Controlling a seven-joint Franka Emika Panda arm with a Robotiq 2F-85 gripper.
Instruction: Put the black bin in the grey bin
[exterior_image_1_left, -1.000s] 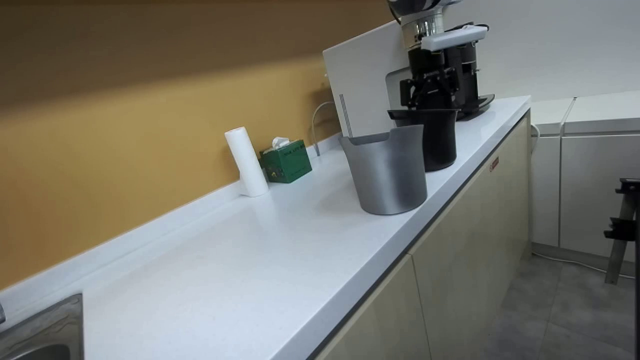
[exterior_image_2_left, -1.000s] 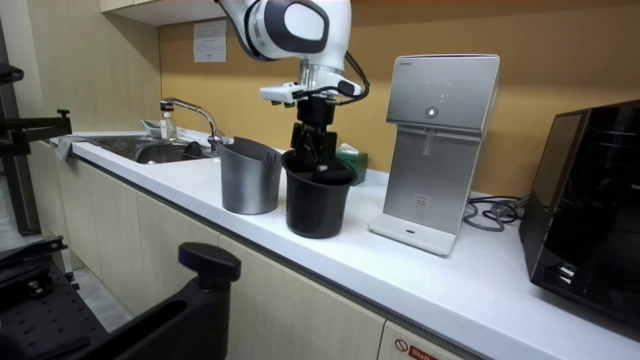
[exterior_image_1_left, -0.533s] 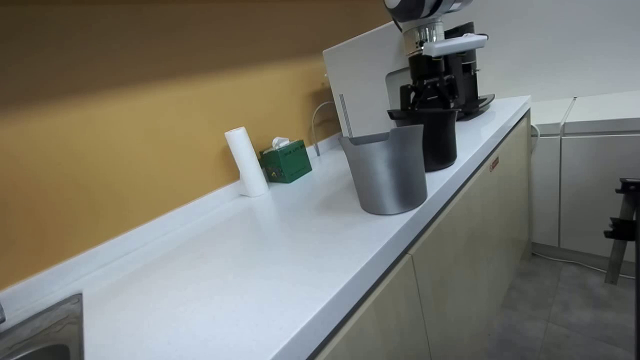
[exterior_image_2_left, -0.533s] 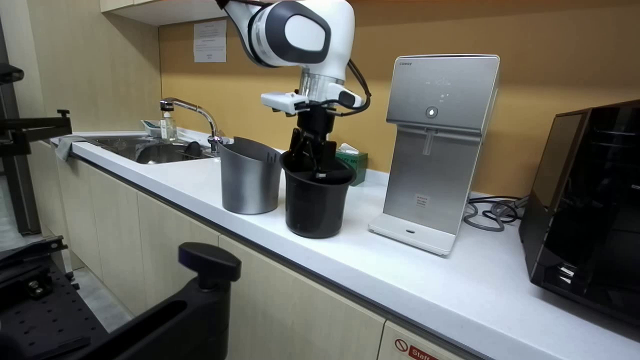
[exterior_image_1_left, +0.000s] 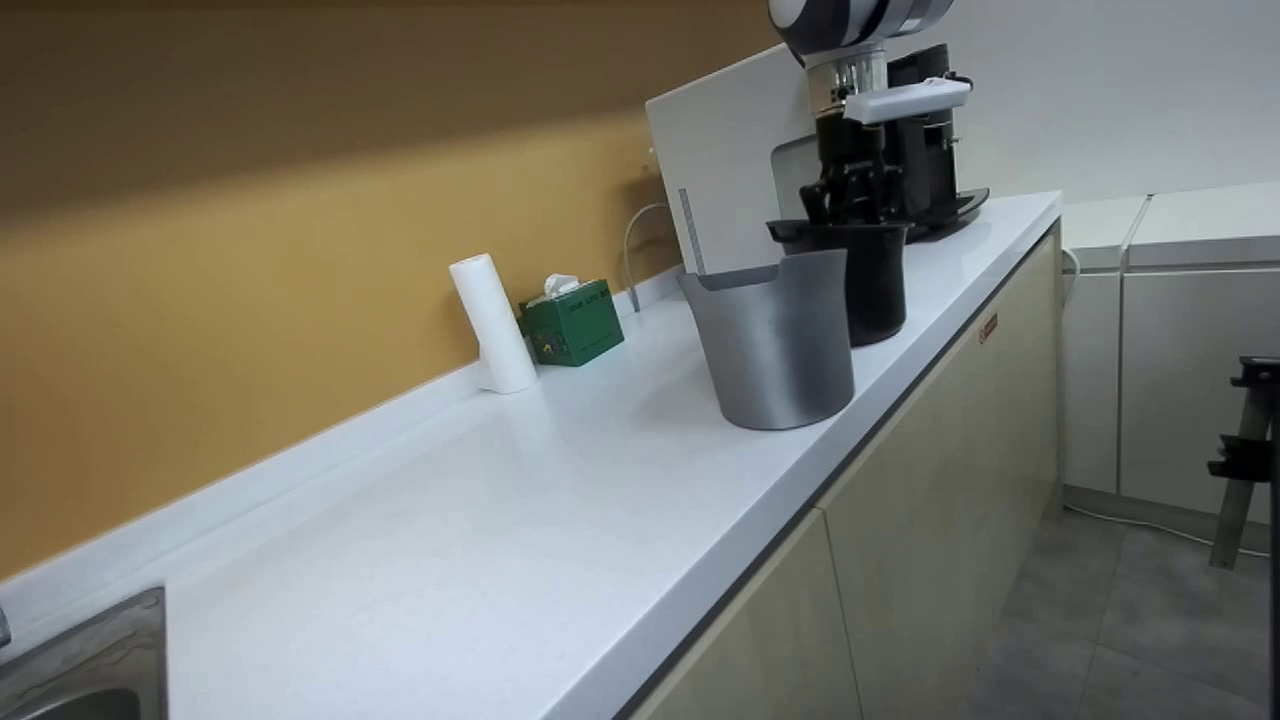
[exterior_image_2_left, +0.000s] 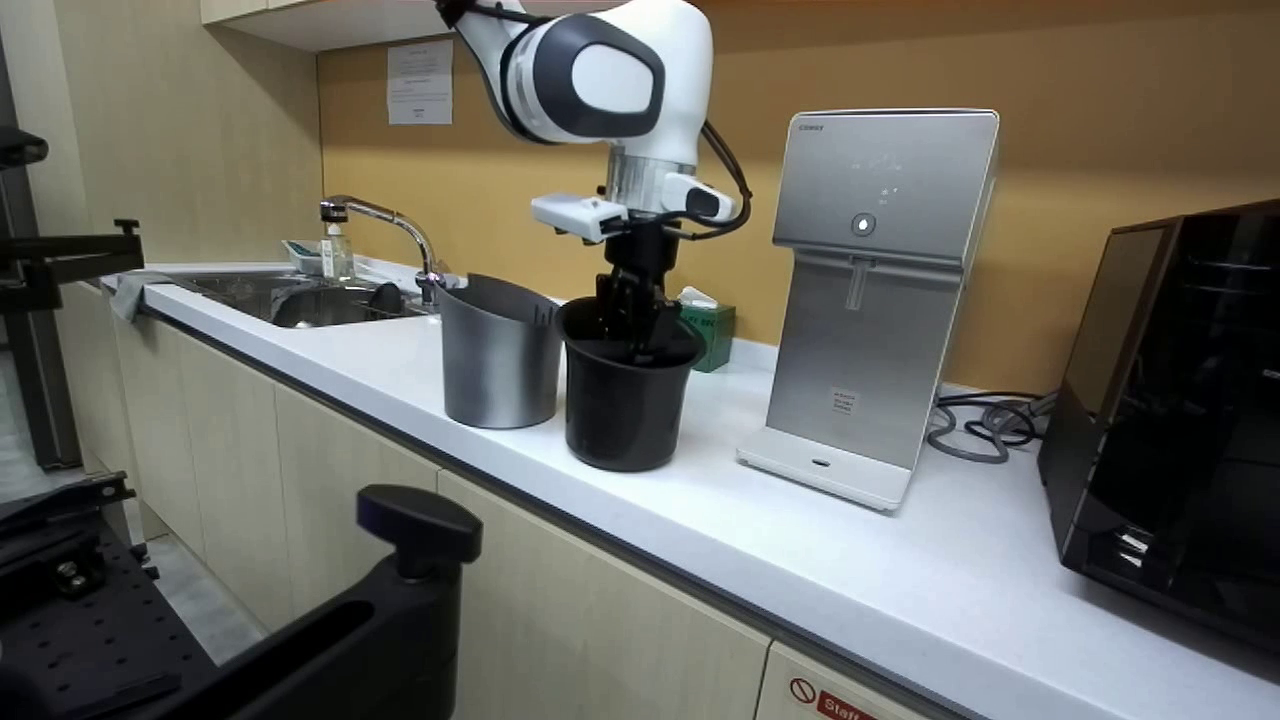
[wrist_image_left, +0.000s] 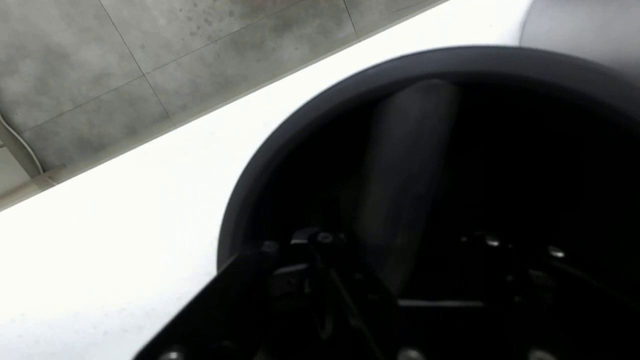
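The black bin (exterior_image_2_left: 622, 410) stands on the white counter beside the grey bin (exterior_image_2_left: 500, 360). Both show again in an exterior view, where the grey bin (exterior_image_1_left: 785, 350) partly covers the black bin (exterior_image_1_left: 882, 285). My gripper (exterior_image_2_left: 645, 335) points down into the mouth of the black bin, its lower part below the rim. In the wrist view the dark round rim (wrist_image_left: 295, 117) curves round the fingers (wrist_image_left: 325, 237), whose upper links stand apart. Their tips are lost in the dark, so whether they touch the wall cannot be told. The grey bin (wrist_image_left: 585, 32) shows at the top right corner.
A silver water dispenser (exterior_image_2_left: 870, 340) stands right of the black bin, with a black appliance (exterior_image_2_left: 1180, 420) beyond. A green tissue box (exterior_image_1_left: 573, 323) and paper roll (exterior_image_1_left: 494, 325) are by the wall. The sink (exterior_image_2_left: 300, 300) is at the far left. The counter's front edge (exterior_image_1_left: 800, 470) runs close to the bins.
The arm has come down a little and its wrist has turned slightly. My gripper's finger links have drawn closer together. The black bin has shifted slightly towards the grey bin, which stays put.
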